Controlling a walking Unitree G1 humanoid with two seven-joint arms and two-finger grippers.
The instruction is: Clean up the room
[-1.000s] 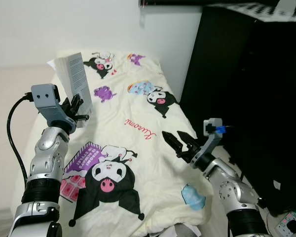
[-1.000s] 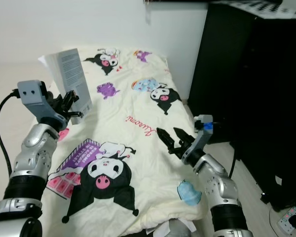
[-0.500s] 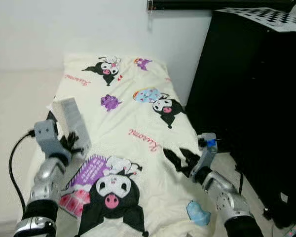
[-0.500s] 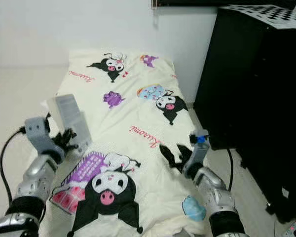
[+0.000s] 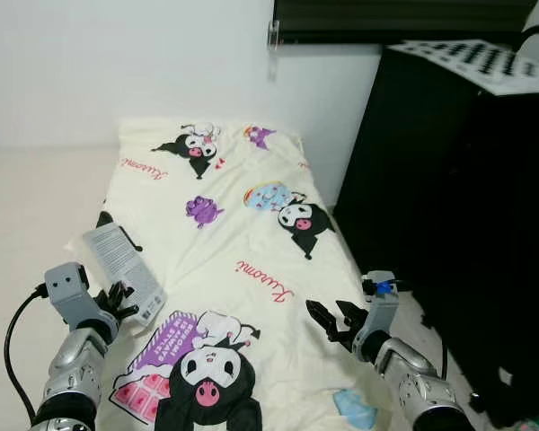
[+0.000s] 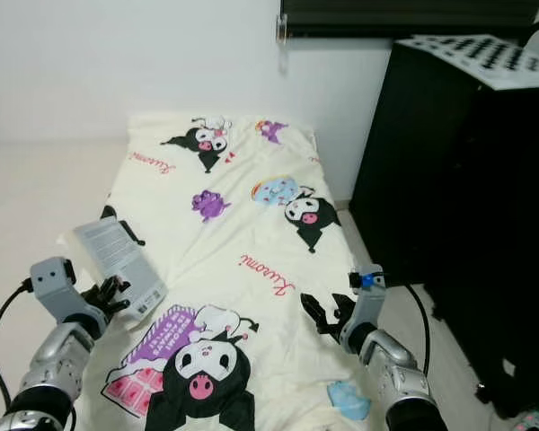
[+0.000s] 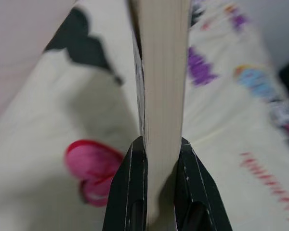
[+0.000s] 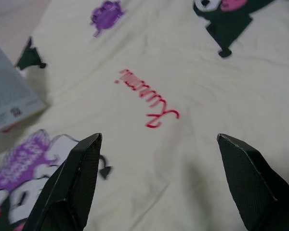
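Observation:
My left gripper (image 5: 119, 303) is shut on the lower edge of a grey paperback book (image 5: 119, 262), held tilted over the left side of the bed (image 5: 251, 242). In the left wrist view both fingers (image 7: 130, 190) pinch the book's page block (image 7: 162, 72). The bed carries a cream cover printed with cartoon characters. My right gripper (image 5: 334, 321) hovers open above the bed's right side, fingers (image 8: 72, 183) spread wide with nothing between them. The book (image 8: 7, 103) also shows at the edge of the right wrist view.
A tall black cabinet (image 5: 467, 224) stands right of the bed, with a checkered board (image 5: 467, 63) on top. A white wall (image 5: 117, 63) lies behind the bed, pale floor (image 5: 27, 206) to its left. A narrow gap runs between bed and cabinet.
The camera has tilted up, so more wall and less of the bed's near end show. My left arm has lowered the book from upright to tilted near the cover. The right gripper stays open.

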